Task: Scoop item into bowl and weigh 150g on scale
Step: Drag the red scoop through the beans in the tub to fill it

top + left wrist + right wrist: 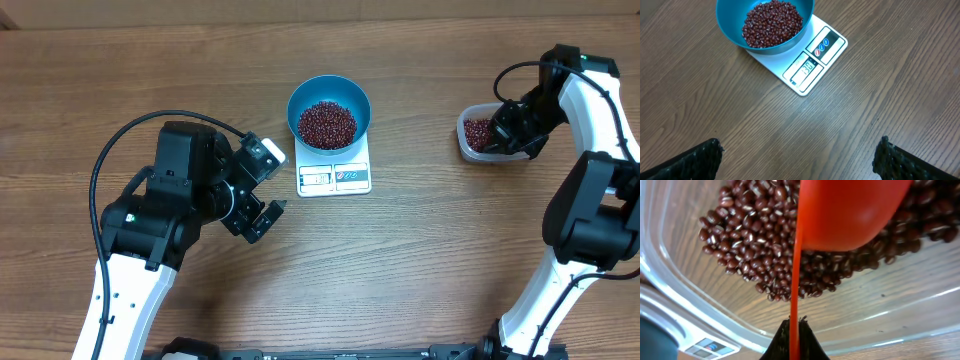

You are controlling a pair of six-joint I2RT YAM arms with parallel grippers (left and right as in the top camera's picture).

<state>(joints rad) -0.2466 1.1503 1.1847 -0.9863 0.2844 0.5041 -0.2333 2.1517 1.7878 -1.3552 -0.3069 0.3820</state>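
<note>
The blue bowl (302, 100) (727, 22) stands on the white scale (334, 178) (812, 65) and holds a heap of dark red-brown beans (327, 123) (771, 22). My left gripper (268, 188) (797, 157) hangs open over bare table, left of and nearer than the scale, with nothing between its fingers. My right gripper (505, 128) (795, 330) is shut on the thin handle of a red scoop (850, 215). The scoop's head is tipped over more beans (755, 240) inside a clear plastic tub (465, 140) (685, 300) at the right.
The tub sits well to the right of the scale, with wooden table between them. In the right wrist view, the scale's front panel (707, 347) shows past the tub's rim. Black cables run along both arms.
</note>
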